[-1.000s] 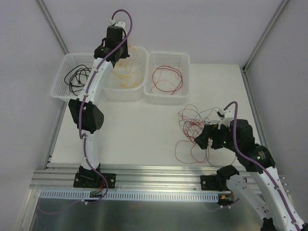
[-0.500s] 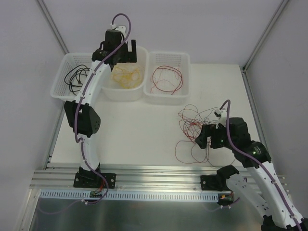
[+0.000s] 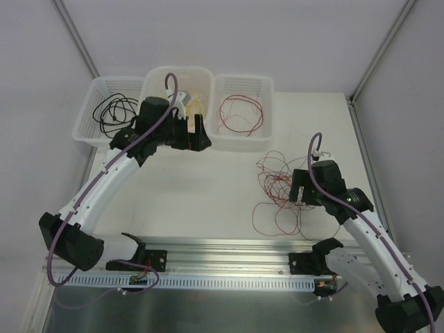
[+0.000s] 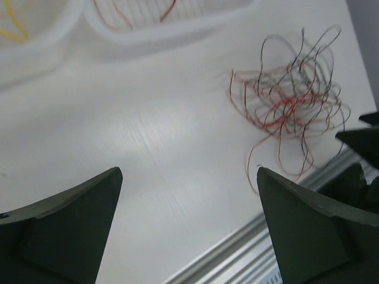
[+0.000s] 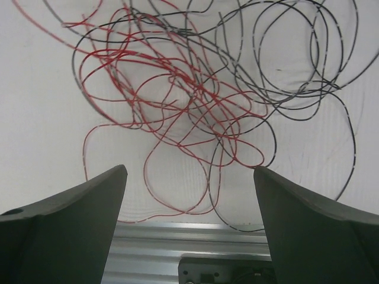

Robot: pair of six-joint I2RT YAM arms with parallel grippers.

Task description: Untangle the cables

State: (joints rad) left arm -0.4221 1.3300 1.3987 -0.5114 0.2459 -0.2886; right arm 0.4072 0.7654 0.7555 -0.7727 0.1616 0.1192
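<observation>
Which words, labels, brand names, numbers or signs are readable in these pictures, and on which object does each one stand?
None: no view shows readable text.
The three white plastic baskets, the tangle of thin red and black cables and the silver aluminium rail bear no print.
The small coloured part under the left arm's base is too small to tell whether it carries any marking.

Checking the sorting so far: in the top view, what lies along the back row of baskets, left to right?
Left basket with black cables → middle basket with yellow cables → right basket with red cables.
</observation>
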